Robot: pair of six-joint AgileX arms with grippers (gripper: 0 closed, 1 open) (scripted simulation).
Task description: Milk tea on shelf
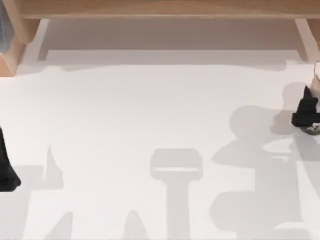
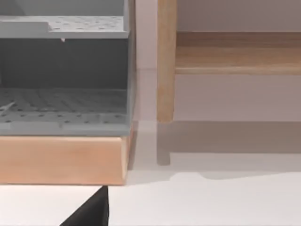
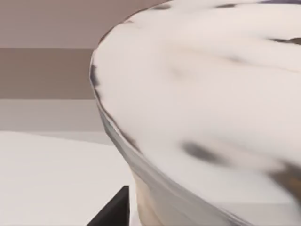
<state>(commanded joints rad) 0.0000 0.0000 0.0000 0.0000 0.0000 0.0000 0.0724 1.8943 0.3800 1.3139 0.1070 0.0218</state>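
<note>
My right gripper (image 1: pixel 306 114) sits at the table's right edge, hard against the milk tea (image 3: pixel 197 117) — grasp state I cannot tell — shelf (image 1: pixel 160 9) far back, left gripper (image 1: pixel 6 167) parked left.

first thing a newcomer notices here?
Probably the milk tea, huge in the right wrist view, its white top right at the camera; from above it sits at the table's far right edge with the right gripper on it. Next, the long wooden shelf across the back of the table. The left gripper is parked at the left edge.
</note>
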